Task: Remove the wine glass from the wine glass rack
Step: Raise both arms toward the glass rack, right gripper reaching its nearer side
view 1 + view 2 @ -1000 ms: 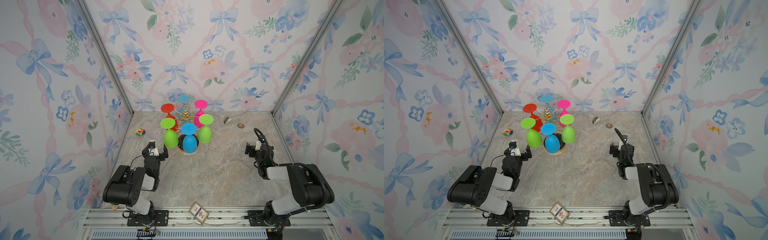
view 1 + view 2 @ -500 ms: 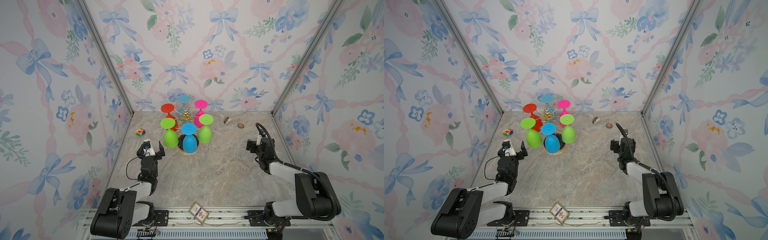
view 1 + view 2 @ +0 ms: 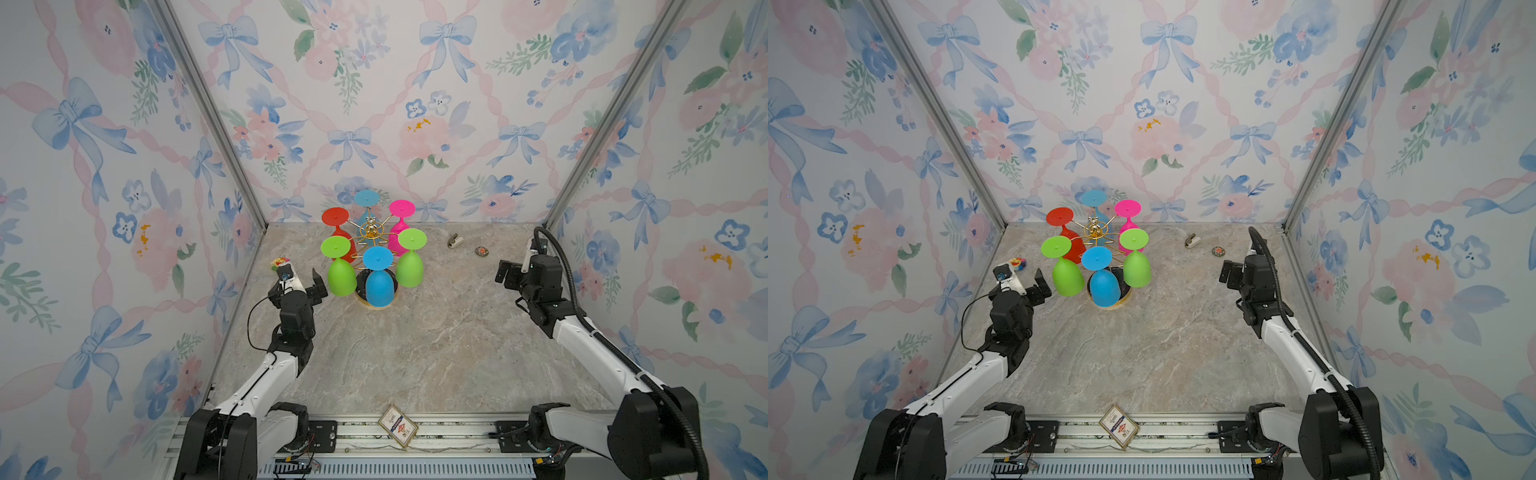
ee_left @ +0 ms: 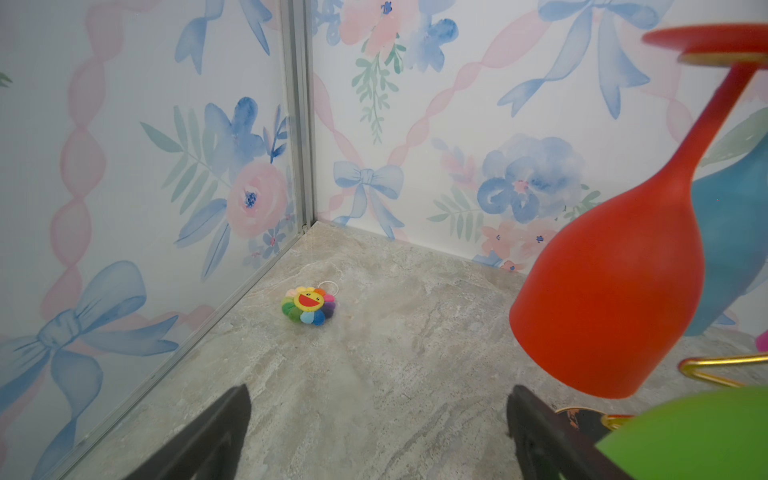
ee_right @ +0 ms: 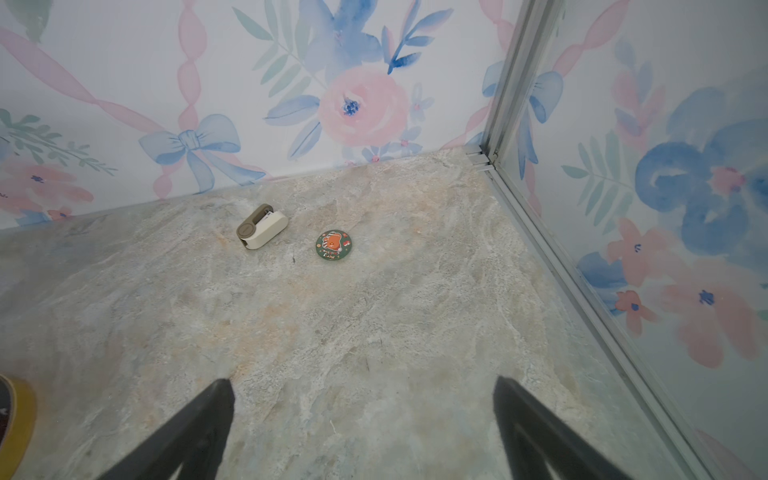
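Observation:
The gold wire wine glass rack point(image 3: 371, 230) point(image 3: 1095, 228) stands at the back middle of the marble floor. Several coloured wine glasses hang upside down from it: red point(image 3: 335, 216), teal, pink, two green and a blue one point(image 3: 379, 286) at the front. My left gripper point(image 3: 300, 286) point(image 4: 378, 415) is open and empty, just left of the near green glass point(image 3: 341, 277). In the left wrist view the red glass point(image 4: 615, 282) and the green bowl point(image 4: 685, 436) lie beside one finger. My right gripper point(image 3: 517, 272) point(image 5: 361, 407) is open and empty, well to the right of the rack.
A rainbow flower plush point(image 3: 279, 262) point(image 4: 308, 305) lies by the left wall. A beige clip-like device point(image 3: 454, 240) point(image 5: 262, 226) and a round green badge point(image 3: 481, 251) point(image 5: 332, 245) lie at the back right. A card point(image 3: 397, 426) rests on the front rail. Floral walls close three sides.
Both arms have unfolded and raised their grippers. The left gripper now sits beside the near green glass. Both grippers stayed open.

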{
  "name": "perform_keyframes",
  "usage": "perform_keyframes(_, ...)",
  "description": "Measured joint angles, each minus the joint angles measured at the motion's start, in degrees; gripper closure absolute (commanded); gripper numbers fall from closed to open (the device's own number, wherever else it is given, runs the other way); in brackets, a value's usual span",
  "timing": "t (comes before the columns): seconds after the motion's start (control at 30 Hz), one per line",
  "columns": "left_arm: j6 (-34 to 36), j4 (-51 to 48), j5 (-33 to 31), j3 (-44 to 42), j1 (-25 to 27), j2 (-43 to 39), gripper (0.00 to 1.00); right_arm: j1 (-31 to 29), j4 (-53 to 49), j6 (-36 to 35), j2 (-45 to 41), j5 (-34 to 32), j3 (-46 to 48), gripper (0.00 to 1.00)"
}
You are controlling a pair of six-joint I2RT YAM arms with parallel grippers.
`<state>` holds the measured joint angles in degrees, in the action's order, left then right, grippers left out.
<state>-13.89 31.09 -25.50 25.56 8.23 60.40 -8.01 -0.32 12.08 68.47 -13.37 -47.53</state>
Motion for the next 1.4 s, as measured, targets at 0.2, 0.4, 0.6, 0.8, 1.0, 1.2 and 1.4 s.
perform_keyframes(0.2,-2.34,-12.76,0.2,8.98,0.0,-1.36,0.02,-0.24,-10.19,3.58,-2.08,6.16,-6.67,0.02)
perform_keyframes(0.4,-3.26,-25.14,-1.73,16.33,-0.13,-2.91,0.02,-1.46,-18.14,7.1,-1.9,13.2,-12.61,0.06)
perform_keyframes(0.6,-2.8,-34.27,2.67,25.55,-0.39,-3.72,0.02,-5.35,-22.71,10.38,-0.26,19.17,-18.86,0.1)
perform_keyframes(0.8,-1.38,-40.52,10.05,31.87,-0.39,-4.22,0.02,-7.37,-23.26,15.32,1.84,26.8,-24.35,0.16)
perform_keyframes(1.0,0.0,-45.09,15.82,36.37,-0.39,-5.25,0.02,-8.92,-19.02,23.96,3.82,34.14,-25.68,0.22)
perform_keyframes(1.2,0.37,-46.58,23.02,38.12,-0.39,-5.25,0.02,-14.47,-14.86,31.26,8.87,36.92,-27.32,0.32)
perform_keyframes(1.4,0.37,-47.56,30.1,38.47,-0.39,-5.22,0.02,-18.1,-11.56,35.76,14.03,38.45,-30.25,0.41)
